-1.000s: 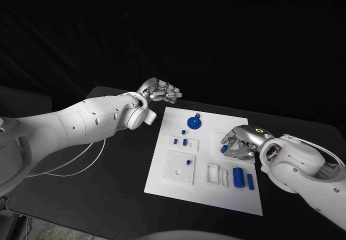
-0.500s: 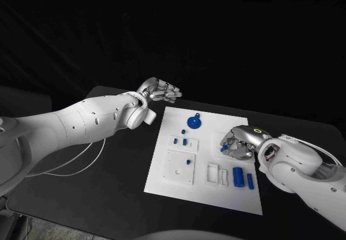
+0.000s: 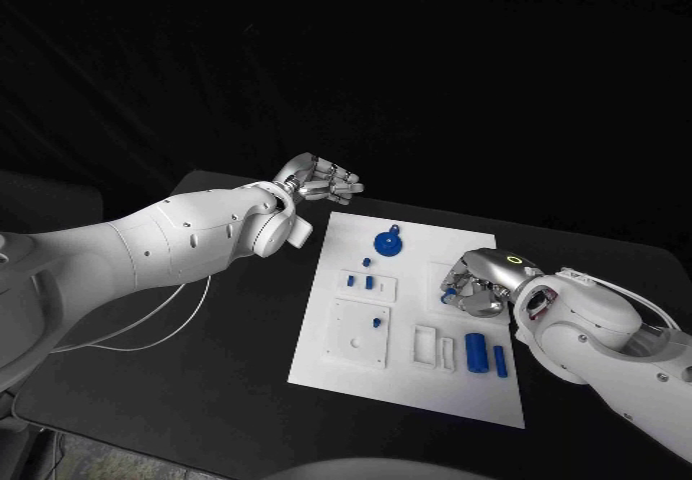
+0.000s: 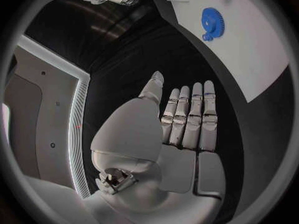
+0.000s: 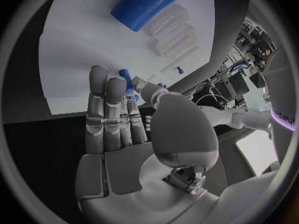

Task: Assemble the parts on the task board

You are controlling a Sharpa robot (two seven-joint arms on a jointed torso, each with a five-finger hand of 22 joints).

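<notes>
The white task board [image 3: 325, 368] lies mid-table. Near its far edge lies a blue gear [image 3: 387, 243], also seen from the left wrist [image 4: 212, 19]. Small blue pieces [image 3: 371, 284] stand in white blocks on the board's left half. Two blue cylinders [image 3: 475, 349] lie near its right edge, the thick one [image 5: 146, 5] also in the right wrist view. My right hand [image 3: 476, 283] hovers over the board's right side and pinches a small blue peg [image 5: 126, 79] between thumb and fingers. My left hand [image 3: 320, 182] hangs beyond the board's far left corner, its fingers [image 4: 190, 114] straight and holding nothing.
A white cable [image 3: 144, 340] loops over the table's left side beside my left arm. The black table [image 3: 216, 400] ends close behind the board and at the right, where my right arm comes in. White recessed blocks [image 3: 359, 335] stand on the board.
My right hand has stayed in place with the peg. The left arm has not moved.
</notes>
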